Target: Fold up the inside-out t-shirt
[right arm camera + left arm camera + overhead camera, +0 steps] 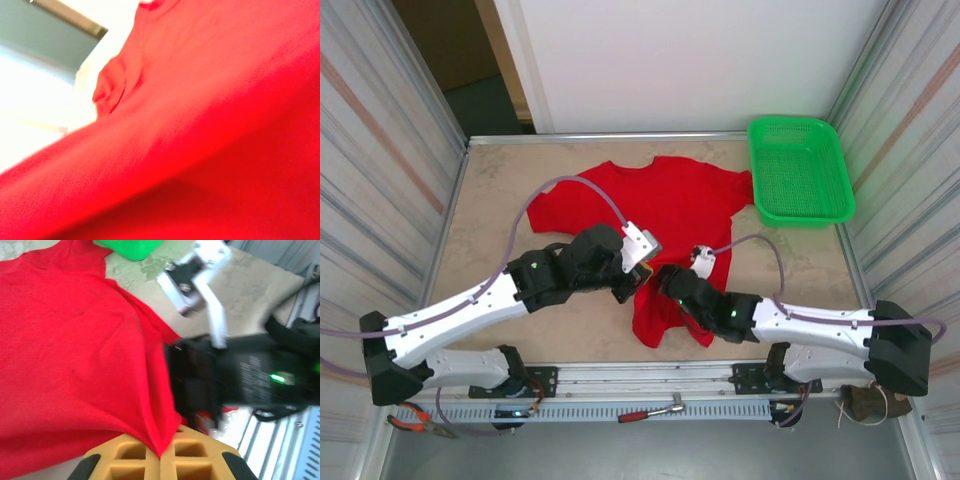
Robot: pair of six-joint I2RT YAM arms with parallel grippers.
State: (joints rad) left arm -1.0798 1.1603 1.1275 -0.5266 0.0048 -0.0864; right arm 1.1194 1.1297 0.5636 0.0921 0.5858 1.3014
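Note:
The inside-out t-shirt [670, 200] is bright red and lies spread on the table's middle, its lower part bunched between the two arms. My left gripper [629, 291] is at that bunched part. In the left wrist view its tan fingers [130, 460] are pressed together, and my left gripper [162, 456] is shut on a pinched fold of the t-shirt [65, 350]. My right gripper [666, 282] sits just right of it on the same cloth. Its black wrist [240, 375] shows at the shirt's edge. Red t-shirt cloth [200, 125] lies against the right wrist camera and hides the fingers.
A green mesh basket [800, 175] stands at the far right corner; its rim [132, 247] also shows in the left wrist view. Bare tabletop [490, 200] lies left of the shirt. A small tool [655, 410] rests on the front rail. Curtained walls close both sides.

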